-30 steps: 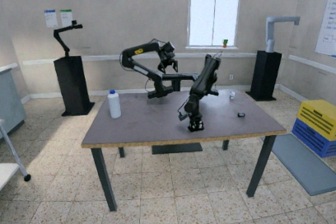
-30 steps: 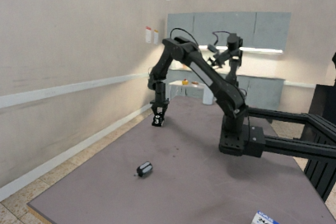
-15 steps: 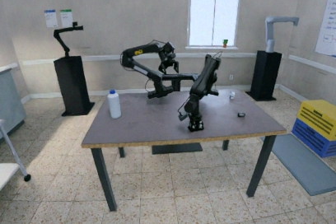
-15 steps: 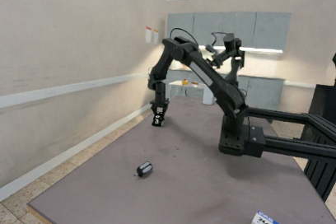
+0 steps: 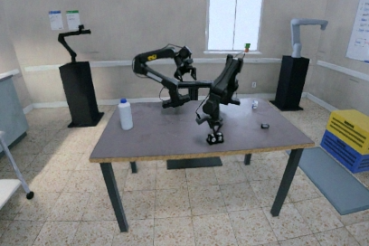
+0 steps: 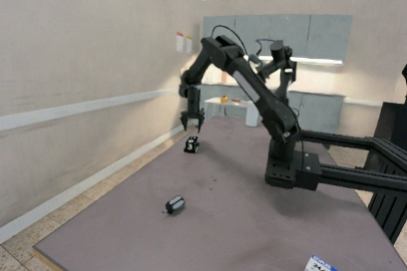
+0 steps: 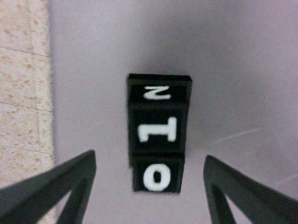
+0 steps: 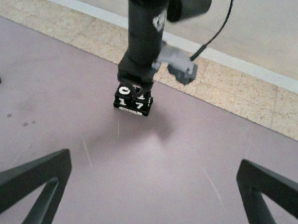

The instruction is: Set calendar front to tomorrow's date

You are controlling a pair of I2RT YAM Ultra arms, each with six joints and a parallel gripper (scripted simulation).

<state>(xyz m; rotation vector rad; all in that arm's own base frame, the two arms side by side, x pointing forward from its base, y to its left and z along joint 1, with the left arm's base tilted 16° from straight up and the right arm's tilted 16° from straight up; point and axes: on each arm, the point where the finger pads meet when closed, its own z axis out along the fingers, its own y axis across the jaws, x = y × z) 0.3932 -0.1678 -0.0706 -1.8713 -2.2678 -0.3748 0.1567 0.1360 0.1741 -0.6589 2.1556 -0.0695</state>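
A: Saw what first?
B: Saw a wide purple-grey bench (image 5: 149,137) (image 6: 150,225) (image 7: 90,90) (image 8: 100,175).
A: And on it?
B: Made out the black left arm (image 5: 222,82) (image 6: 224,58) (image 8: 142,40), reaching toward the long edge opposite the arm bases, and the right arm (image 5: 154,55) (image 6: 284,76), folded high near the bases' edge.
A: Noticed any pincers?
B: Found the left gripper (image 5: 216,130) (image 6: 192,128) (image 7: 149,161) (image 8: 141,84) with fingers apart, just above the calendar, and the right gripper (image 5: 187,78) (image 6: 255,68) (image 8: 154,163) spread wide, holding nothing.
A: Spotted anything tall?
B: Spotted a white bottle (image 5: 126,115) (image 6: 252,114), blue-capped, near the right arm's short edge.
A: Located the calendar?
B: Located the black calendar (image 5: 215,138) (image 6: 191,144) (image 7: 157,135) (image 8: 133,101) near the long edge opposite the bases, slightly left of its middle. Read 1 and 7 on the front; could not tell about flat seating.
A: Noted anything smaller?
B: Noted a small white box (image 5: 255,104) (image 6: 319,264) near the left corner on the bases' edge, and a small dark object (image 5: 265,126) (image 6: 175,204) toward the left short edge.
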